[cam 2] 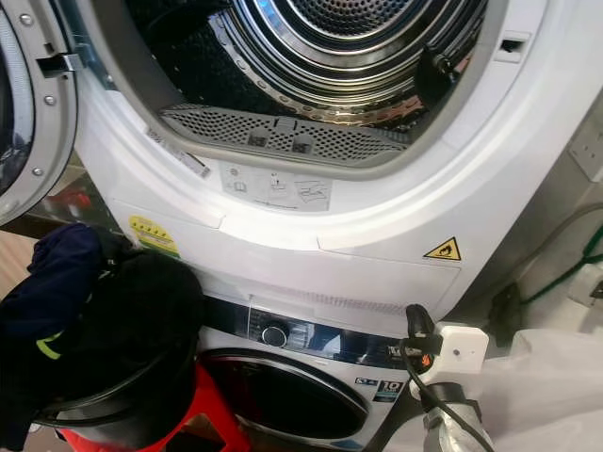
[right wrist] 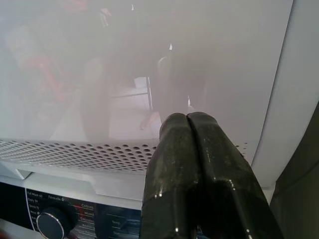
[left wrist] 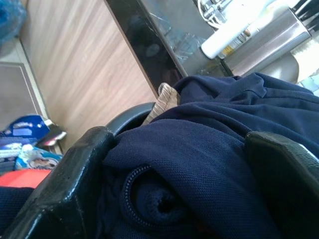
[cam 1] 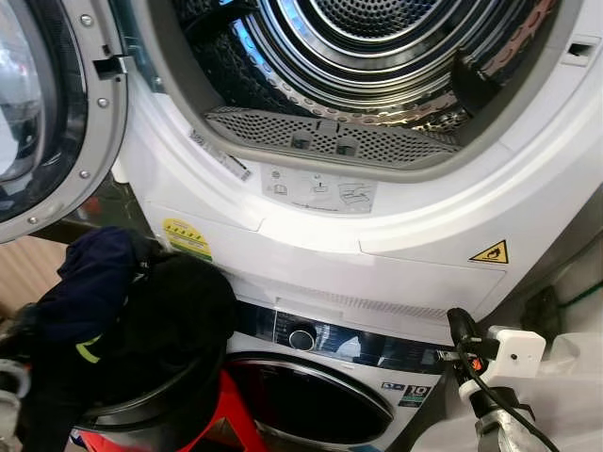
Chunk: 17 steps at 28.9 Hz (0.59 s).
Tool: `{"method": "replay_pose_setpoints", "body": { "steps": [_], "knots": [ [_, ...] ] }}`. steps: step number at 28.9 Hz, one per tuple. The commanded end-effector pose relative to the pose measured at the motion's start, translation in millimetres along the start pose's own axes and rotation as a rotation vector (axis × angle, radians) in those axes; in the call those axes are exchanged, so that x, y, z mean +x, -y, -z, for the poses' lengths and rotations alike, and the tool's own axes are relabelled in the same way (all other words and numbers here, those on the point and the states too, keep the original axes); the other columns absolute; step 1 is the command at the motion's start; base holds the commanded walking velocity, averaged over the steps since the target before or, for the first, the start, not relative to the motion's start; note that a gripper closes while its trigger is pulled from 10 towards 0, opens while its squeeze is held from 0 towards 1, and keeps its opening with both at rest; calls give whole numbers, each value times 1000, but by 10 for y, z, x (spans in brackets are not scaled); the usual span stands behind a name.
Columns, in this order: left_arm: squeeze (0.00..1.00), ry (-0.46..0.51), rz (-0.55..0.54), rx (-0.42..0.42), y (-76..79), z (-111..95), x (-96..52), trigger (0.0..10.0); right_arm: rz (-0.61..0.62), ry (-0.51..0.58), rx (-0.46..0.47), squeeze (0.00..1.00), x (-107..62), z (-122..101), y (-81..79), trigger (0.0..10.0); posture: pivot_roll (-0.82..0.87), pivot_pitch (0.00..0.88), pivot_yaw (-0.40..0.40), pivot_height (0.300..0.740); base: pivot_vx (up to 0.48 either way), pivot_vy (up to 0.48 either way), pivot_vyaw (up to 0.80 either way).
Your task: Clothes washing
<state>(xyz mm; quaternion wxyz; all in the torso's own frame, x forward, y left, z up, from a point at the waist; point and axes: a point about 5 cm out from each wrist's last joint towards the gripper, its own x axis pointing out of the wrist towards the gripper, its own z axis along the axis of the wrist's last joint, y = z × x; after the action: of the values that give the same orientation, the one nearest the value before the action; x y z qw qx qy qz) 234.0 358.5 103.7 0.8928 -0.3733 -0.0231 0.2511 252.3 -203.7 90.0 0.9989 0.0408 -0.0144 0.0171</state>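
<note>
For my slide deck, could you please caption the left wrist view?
Left hand open around a navy garment above a black basket, wood cabinet front beyond.

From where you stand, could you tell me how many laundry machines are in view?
2: an upper machine with its door swung open, and a lower machine directly beneath it, its door shut. None other shows.

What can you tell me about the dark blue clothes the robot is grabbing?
The dark navy knitted garment looks soft, with a fine woven texture, a collar-like fold and a rolled-up part. It is bunched and crumpled, heaped over the rim of the black round basket beside black clothes. The left gripper has one black finger on each side of it. A small yellow-green patch shows low on it.
</note>
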Motion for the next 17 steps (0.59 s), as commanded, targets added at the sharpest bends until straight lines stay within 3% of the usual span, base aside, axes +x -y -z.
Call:
{"method": "replay_pose_setpoints", "body": {
  "steps": [1,7,17],
  "knots": [
    [0,-28,2,-62,44,76,5,10000,1,6,-9,0,7,-7,2,10000,-4,72,15,740,0,0,0],
    [0,-86,-20,-146,77,295,-56,10000,-9,6,-19,0,14,-14,-19,10000,-7,72,12,740,0,0,0],
    [0,-132,-74,-171,140,404,-75,10000,-20,-1,-42,0,23,-18,-21,10000,-5,74,8,740,0,0,0]
  ]
}}
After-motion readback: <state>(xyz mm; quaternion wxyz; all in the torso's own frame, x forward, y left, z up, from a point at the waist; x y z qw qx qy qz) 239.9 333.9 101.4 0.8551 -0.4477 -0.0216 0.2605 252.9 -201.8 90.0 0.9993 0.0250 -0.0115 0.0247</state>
